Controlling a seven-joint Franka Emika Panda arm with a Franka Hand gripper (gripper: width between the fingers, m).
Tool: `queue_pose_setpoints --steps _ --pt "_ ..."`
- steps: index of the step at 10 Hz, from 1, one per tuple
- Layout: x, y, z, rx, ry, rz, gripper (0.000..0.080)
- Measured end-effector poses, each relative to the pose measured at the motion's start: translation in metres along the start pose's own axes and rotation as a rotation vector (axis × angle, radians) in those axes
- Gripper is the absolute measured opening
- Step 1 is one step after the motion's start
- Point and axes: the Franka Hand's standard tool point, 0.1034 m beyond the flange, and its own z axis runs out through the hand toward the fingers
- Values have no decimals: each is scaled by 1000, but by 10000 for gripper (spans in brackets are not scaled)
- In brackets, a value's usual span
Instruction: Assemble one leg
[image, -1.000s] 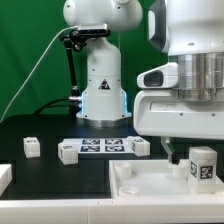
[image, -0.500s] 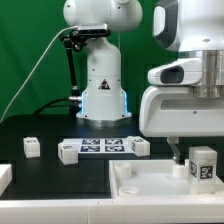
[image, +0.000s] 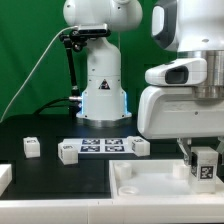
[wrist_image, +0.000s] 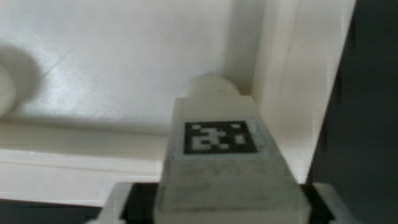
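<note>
My gripper (image: 203, 156) is at the exterior view's right, over the far right part of the large white tray-like panel (image: 140, 185). Its fingers (image: 189, 152) stand on both sides of a white leg (image: 204, 170) whose marker tag faces the camera. In the wrist view the leg (wrist_image: 217, 150) fills the space between the two fingers (wrist_image: 139, 202), and the dark pads lie against its sides. Its lower end is by the panel's raised rim (wrist_image: 285, 70). It rests on the panel. Three more legs (image: 31, 147), (image: 68, 152), (image: 139, 146) lie on the black table.
The marker board (image: 100, 147) lies between two of the loose legs, in front of the robot base (image: 103, 90). A white part (image: 4, 178) shows at the exterior view's left edge. A round recess (wrist_image: 11, 85) sits in the panel.
The gripper has turned and closed in on the leg. The leg has stayed in place.
</note>
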Motion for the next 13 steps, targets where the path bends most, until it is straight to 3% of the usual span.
queue_pose_setpoints --steps 3,10,13 --pt "0 0 0 1 15 155 288" --pt "-2 5 2 23 44 1171 290" --pt "-3 7 2 55 17 1410 290"
